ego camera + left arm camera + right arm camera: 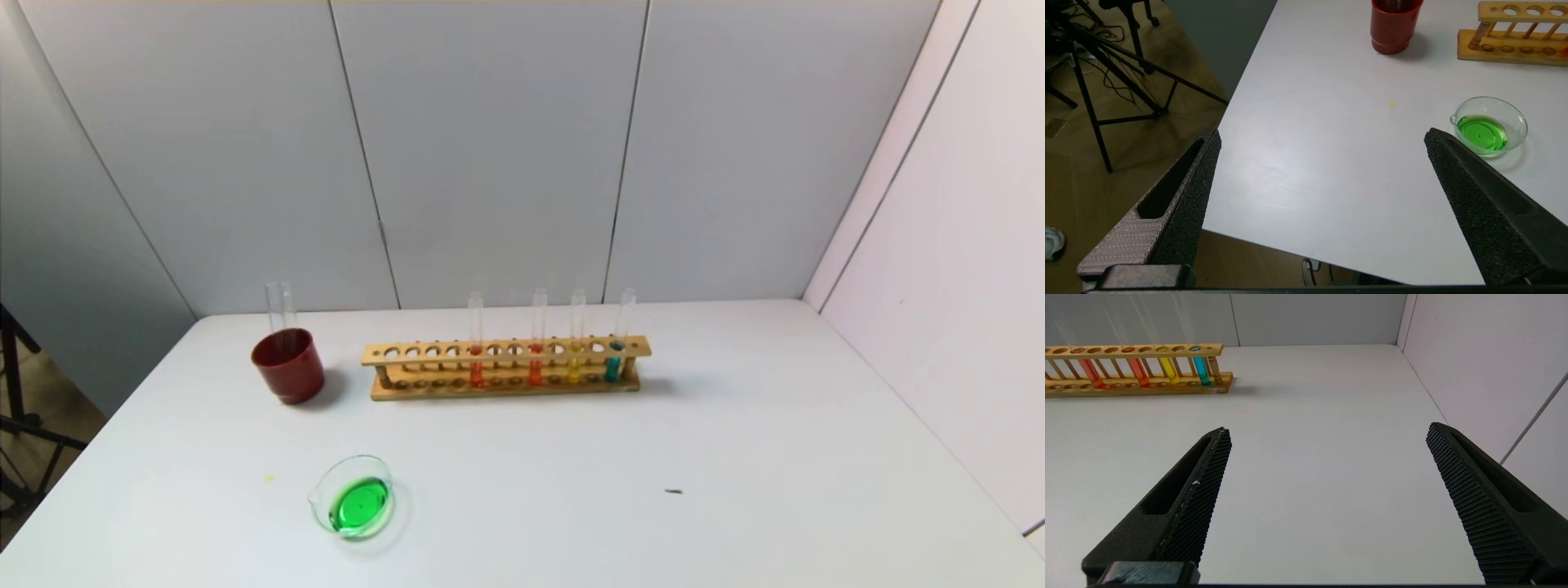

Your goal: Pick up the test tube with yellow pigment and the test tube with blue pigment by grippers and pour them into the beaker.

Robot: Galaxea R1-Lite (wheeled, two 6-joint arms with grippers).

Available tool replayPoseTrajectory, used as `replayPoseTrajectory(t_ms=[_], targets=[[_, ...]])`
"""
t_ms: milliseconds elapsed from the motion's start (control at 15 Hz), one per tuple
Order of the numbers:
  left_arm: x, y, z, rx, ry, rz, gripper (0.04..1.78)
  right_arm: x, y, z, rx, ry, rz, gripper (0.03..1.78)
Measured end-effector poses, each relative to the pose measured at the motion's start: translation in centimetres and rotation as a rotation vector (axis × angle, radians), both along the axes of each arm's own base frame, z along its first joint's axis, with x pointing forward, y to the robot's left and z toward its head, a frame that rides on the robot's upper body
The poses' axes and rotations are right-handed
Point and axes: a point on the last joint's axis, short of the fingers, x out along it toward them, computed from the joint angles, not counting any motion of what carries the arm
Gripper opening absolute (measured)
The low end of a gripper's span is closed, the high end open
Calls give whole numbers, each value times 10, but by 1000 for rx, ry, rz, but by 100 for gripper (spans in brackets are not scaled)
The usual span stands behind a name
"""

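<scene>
A wooden rack (506, 369) stands at the table's back middle. The yellow tube (575, 363) and the blue tube (614, 359) stand upright at its right end; both also show in the right wrist view, yellow (1169, 370) and blue (1201, 370). The beaker (357, 496) sits at the front left with green liquid in it, and shows in the left wrist view (1489, 125). My left gripper (1323, 139) is open and empty over the table's left front edge. My right gripper (1327, 435) is open and empty over the right side. Neither arm shows in the head view.
Two tubes with orange-red liquid (476, 367) stand in the rack left of the yellow one. A dark red cup (287, 365) holding empty tubes stands left of the rack. A wall (1486, 367) borders the table on the right. A tripod (1118, 61) stands off the left edge.
</scene>
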Motion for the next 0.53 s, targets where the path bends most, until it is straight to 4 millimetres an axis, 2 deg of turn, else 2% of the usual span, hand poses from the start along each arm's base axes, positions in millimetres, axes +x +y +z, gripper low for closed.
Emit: replayPoseTrajectory(t_ms=[133,333,533], targets=[[-4,-1,-16,-10,-4,-2,175,0,0,0,0,0,-1,174],[4,-1,-38,-15,-35,-29,175,0,0,0,0,0,-1,174],[8,0,-41,10,-101,-2,175,0,0,0,0,0,-1,174]])
